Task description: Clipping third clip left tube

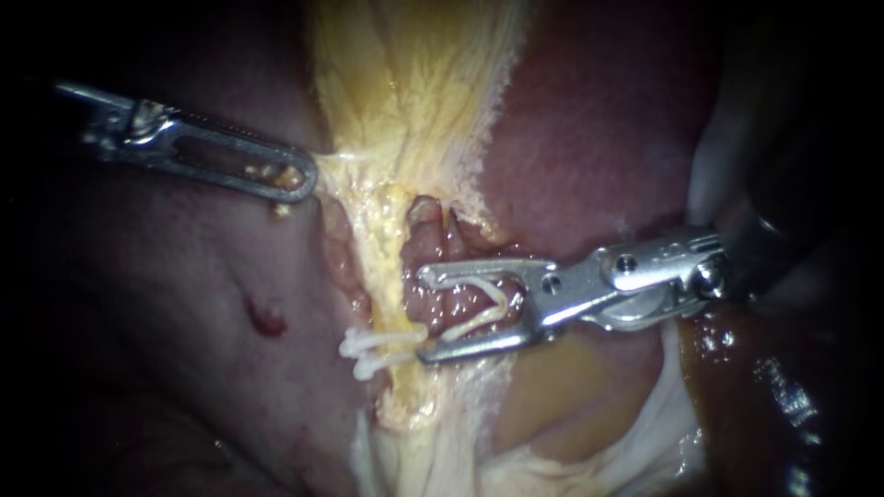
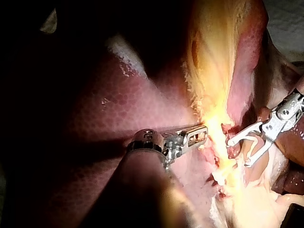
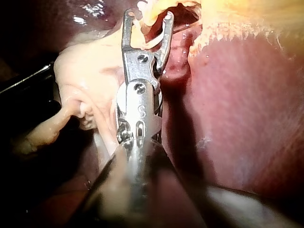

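My right instrument (image 1: 425,314) comes in from the right, its jaws wide apart with a white V-shaped clip (image 1: 479,308) seated between them and touching both. Their tips stand just right of a yellow strand, the left tube (image 1: 391,276), with reddish tissue behind the gap. Two white clips (image 1: 368,352) sit side by side on that strand just left of the lower jaw's tip. My left instrument (image 1: 299,178) comes in from the left, its slotted jaws shut on the yellow tissue's edge (image 1: 336,166). The right wrist view shows the right instrument (image 3: 147,14) with the clip (image 3: 153,35) between its jaws.
Dark red liver (image 1: 599,120) lies right of the broad yellow-white tissue band (image 1: 414,83), and paler liver (image 1: 157,304) with a small red spot (image 1: 265,319) lies left of it. Pale tan tissue (image 1: 562,387) sits under the right instrument. The left wrist view shows both instruments (image 2: 202,135) (image 2: 239,152) flanking the band.
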`<action>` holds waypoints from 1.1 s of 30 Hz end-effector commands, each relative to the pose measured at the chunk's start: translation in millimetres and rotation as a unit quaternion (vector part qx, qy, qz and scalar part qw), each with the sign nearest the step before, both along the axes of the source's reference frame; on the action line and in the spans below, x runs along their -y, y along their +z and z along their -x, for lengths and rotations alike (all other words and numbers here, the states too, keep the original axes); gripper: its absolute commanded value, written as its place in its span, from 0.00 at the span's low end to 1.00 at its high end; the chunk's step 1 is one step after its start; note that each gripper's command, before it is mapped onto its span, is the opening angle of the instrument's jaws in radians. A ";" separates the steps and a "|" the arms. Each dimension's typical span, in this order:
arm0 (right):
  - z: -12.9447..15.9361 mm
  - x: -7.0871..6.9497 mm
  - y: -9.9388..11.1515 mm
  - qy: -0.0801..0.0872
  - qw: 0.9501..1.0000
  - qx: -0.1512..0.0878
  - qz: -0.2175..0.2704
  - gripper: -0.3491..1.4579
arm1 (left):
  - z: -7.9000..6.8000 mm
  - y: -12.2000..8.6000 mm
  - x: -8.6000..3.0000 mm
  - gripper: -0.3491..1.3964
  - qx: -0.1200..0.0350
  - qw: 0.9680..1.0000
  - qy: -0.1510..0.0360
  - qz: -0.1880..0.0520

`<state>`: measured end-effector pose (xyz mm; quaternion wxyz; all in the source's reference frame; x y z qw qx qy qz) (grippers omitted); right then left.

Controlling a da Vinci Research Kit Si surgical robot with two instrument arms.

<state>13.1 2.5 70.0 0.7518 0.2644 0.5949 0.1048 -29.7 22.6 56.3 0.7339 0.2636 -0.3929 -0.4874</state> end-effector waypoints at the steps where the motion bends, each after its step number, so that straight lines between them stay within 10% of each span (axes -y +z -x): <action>1: 0.2 -0.1 0.4 0.002 1.000 0.001 -0.003 0.45 | 0.0 0.0 0.0 0.00 0.000 1.000 0.000 0.000; 33: -2.4 -0.1 2.1 -0.011 0.998 0.001 -0.059 0.46 | 0.0 0.0 0.0 0.00 0.000 1.000 0.000 0.000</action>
